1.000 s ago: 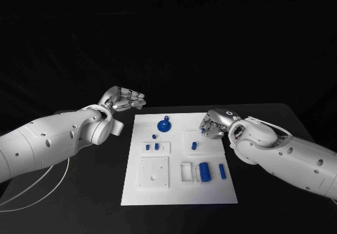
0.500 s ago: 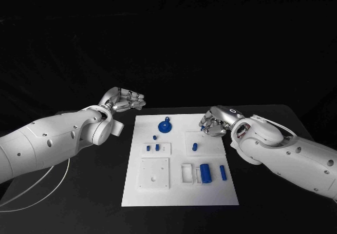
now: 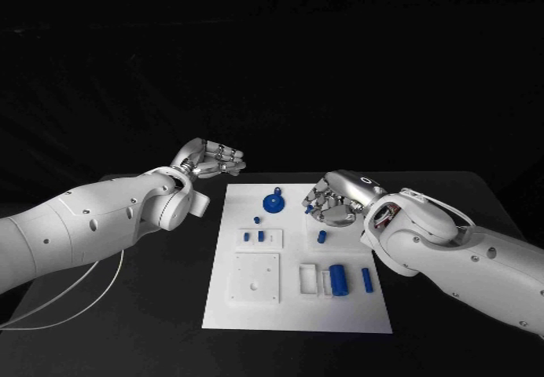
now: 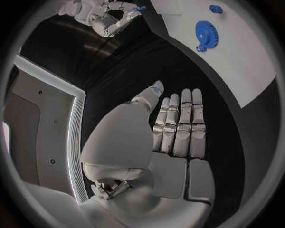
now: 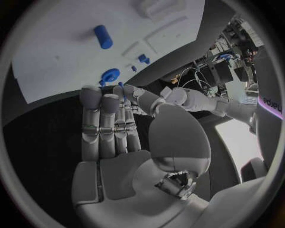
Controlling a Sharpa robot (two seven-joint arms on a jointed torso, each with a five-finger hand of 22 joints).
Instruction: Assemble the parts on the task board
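Pinching small blue part [image 4: 141, 8], right hand [image 3: 332, 199] held above task board [image 3: 297, 314]; left hand [image 3: 212, 160] beside board, fingers loosely curled, nothing gripped.

Robotics lab: black-draped table [image 3: 159, 314], white task board [image 3: 297, 314], cabling and equipment [image 5: 228, 59] in bkgd.

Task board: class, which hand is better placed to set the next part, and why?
Probably the right hand: it hangs over the task board, pinching a small blue part. The left hand is empty, beside the board.
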